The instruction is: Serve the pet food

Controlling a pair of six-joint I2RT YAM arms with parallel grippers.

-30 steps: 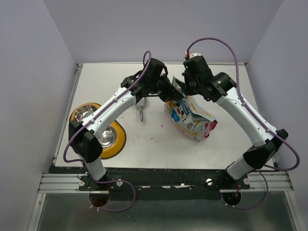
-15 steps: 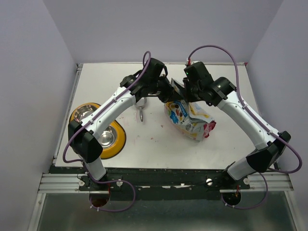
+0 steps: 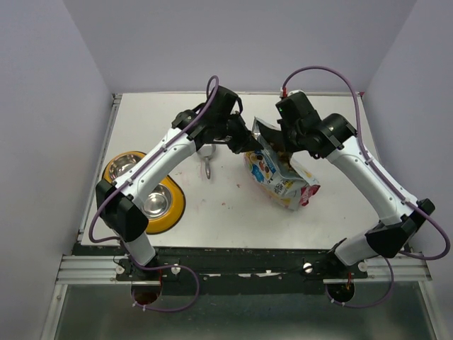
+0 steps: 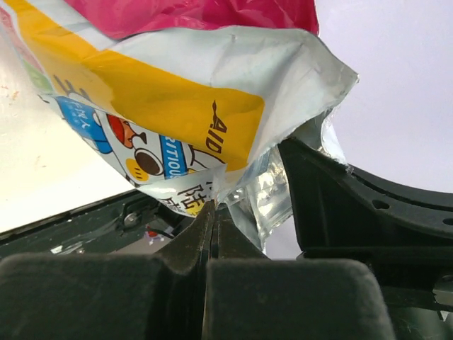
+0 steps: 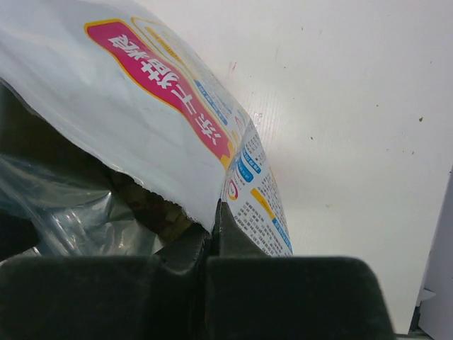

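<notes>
Pet food bag: one, pinched by closed left fingers and right fingers; two bowls.

White table: yellow feeder left, scoop, food bag.

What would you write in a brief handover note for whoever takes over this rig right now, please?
Left gripper: shut on one side of the pet food bag's mouth.
Right gripper: shut on the opposite side.
Bag on the table, mouth pulled open, kibble visible inside.
Metal scoop lies beside the bag, untouched; yellow double-bowl feeder at the left edge looks empty.
Left: scoop kibble into the feeder.
</notes>
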